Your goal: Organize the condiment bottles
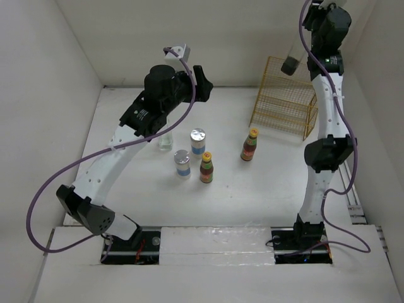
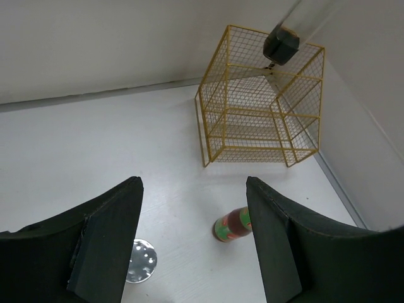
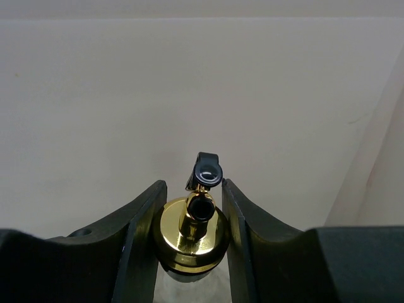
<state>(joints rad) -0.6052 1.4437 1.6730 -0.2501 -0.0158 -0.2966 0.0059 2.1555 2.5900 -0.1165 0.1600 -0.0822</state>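
Right wrist view shows the right pincer point(image 3: 194, 184) closed on the gold cap of a glass bottle point(image 3: 189, 240). One jaw presses each side of the cap, and the black spout sticks out past their tips. In the top external view this bottle is held high in the air at the far right. It appears over the yellow rack point(image 1: 281, 101), with its dark end pointing toward the rack and not touching it.

The left pincer point(image 1: 203, 82) hangs high over the far middle of the surface point(image 1: 265, 189), jaws spread wide and gripping nothing.

The other five bottles stand upright on the surface. A second glass bottle point(image 1: 165, 141) stands partly hidden under the left arm point(image 1: 120, 151). To its right is the far jar point(image 1: 198, 142), with silver lid and blue label. The near jar point(image 1: 182, 162) sits just beside it, closer to the arm bases. The left sauce bottle point(image 1: 206, 167), dark with a yellow cap, stands just right of the near jar. The right sauce bottle point(image 1: 250, 144) stands apart from that group, between it and the rack.

The rack sits at the far right corner of the surface, and its shelves hold no bottles.
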